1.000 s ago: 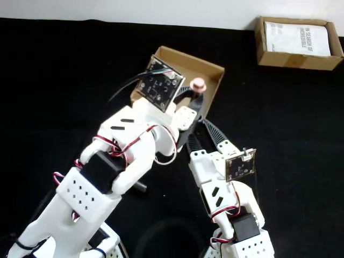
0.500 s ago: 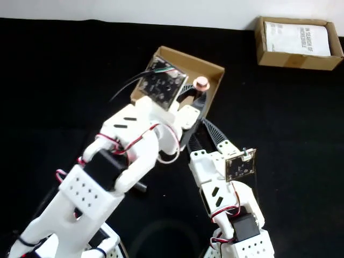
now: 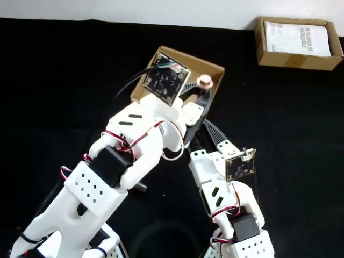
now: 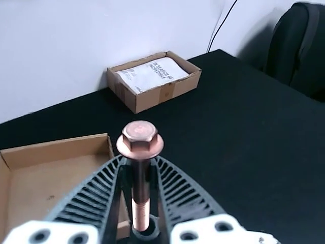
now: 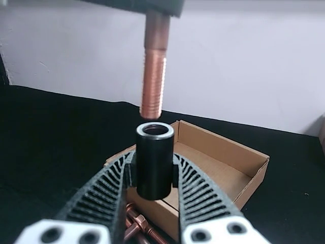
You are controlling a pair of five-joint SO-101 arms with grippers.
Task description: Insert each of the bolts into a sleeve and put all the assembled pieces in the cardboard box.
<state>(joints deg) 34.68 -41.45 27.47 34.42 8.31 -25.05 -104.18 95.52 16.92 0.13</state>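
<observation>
Over a black table [image 3: 64, 70], two white robot arms meet beside an open, shallow brown cardboard box [image 3: 214, 70]. The left arm's black ribbed tool [image 4: 138, 170] pinches a long copper-coloured hex-head bolt [image 4: 139, 145] by its shank. The bolt is upright, flanged head on top and threaded end pointing down. The right arm's matching tool [image 5: 154, 175] is clamped on a short black cylindrical sleeve [image 5: 154, 147], also upright, with its open bore facing up. The bolt's threaded tip hangs just above the sleeve's mouth, lined up with it, with a small gap between them. In the high view the bolt head sits at the box's rim. Several loose copper bolts [image 5: 136, 223] lie on the table below the right tool. A second cardboard box [image 3: 263, 54], holding a printed sheet, sits well apart at the table's far corner.
</observation>
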